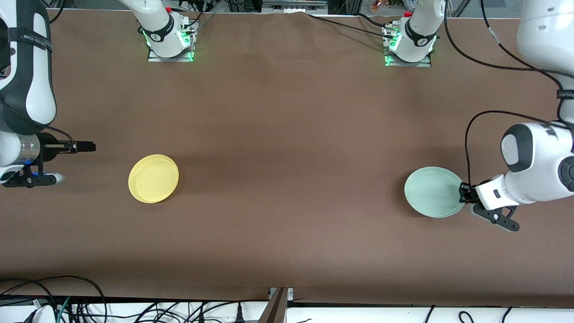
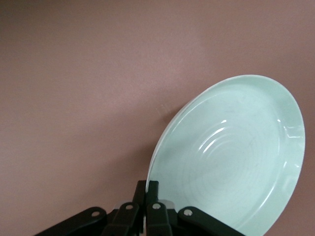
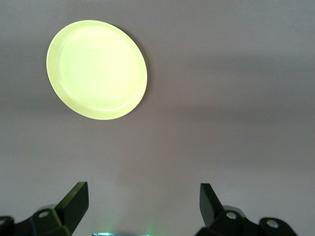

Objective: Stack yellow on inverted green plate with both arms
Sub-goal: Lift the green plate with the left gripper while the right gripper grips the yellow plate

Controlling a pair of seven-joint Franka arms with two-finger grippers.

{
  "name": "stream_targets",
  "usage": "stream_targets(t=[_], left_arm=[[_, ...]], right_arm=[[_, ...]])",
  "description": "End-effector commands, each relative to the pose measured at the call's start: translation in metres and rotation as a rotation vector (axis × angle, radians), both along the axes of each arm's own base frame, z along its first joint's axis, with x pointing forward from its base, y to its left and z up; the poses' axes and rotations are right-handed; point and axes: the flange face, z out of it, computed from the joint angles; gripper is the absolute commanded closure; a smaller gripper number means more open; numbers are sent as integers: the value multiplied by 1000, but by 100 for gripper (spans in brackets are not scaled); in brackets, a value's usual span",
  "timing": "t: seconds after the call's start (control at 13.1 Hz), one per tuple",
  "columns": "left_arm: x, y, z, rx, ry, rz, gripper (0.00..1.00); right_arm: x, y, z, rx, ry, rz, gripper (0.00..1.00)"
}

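The pale green plate point(image 1: 432, 198) is held in the air, hollow side up toward the left arm's end of the table. My left gripper point(image 1: 463, 193) is shut on its rim at the edge facing that end. In the left wrist view the two black fingers point(image 2: 160, 194) pinch the thin rim of the green plate point(image 2: 236, 157) between them, at the left gripper point(image 2: 153, 189). The yellow plate point(image 1: 153, 178) rests hollow side up toward the right arm's end. My right gripper point(image 1: 89, 146) hovers open beside it, apart from it. The right wrist view shows the yellow plate point(image 3: 97, 69) well ahead of the open right gripper point(image 3: 145, 196).
A brown cloth point(image 1: 287, 134) covers the table. The two arm bases point(image 1: 169, 40) point(image 1: 410, 45) stand along its edge farthest from the front camera. Cables point(image 1: 67, 305) hang below the nearest edge. A wide bare stretch separates the two plates.
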Motion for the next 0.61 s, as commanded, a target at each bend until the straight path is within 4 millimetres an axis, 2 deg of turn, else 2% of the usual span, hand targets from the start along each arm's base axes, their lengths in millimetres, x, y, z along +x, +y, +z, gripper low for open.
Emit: stream_targets(t=[0.0, 0.08, 0.23, 0.3, 0.38, 0.53], left_arm=[[-17, -31, 68, 177, -7, -9, 100], [-21, -47, 83, 238, -14, -22, 100], [-34, -111, 98, 349, -13, -47, 100], [-43, -157, 97, 466, -31, -67, 100], [-60, -209, 86, 577, -51, -32, 100], [-94, -299, 52, 684, -105, 51, 100]], right_arm=[[-3, -2, -32, 59, -7, -46, 0], [-4, -6, -48, 58, -12, -55, 0], [-8, -8, -72, 53, -26, -57, 0], [-11, -10, -86, 51, -37, -56, 0], [-16, -12, -101, 47, -47, -60, 0], [-23, -12, -119, 45, -52, -63, 0]])
